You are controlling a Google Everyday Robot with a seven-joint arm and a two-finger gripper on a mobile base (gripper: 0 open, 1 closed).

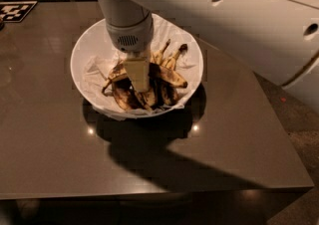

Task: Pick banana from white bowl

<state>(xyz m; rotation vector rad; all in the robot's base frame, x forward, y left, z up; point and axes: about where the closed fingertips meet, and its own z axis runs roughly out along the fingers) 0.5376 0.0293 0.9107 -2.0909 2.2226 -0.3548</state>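
The white bowl (pixel 79 52) stands on the dark table, lined with crumpled white paper and holding several overripe bananas. The banana (pixel 170 76), long, curved and blotched brown, lies across the middle of the pile, with its left part (pixel 115 73) showing on the other side of the gripper. My gripper (pixel 139 83) hangs from the white arm and points straight down into the middle of the pile, covering the banana's middle. Shorter blackened bananas (pixel 129 100) lie under and in front of it.
The brown table (pixel 60 159) ends at a front edge and a right edge close to the bowl. A black-and-white marker tag (pixel 15 11) lies at the far left corner. The thick white arm (pixel 239 25) crosses the upper right.
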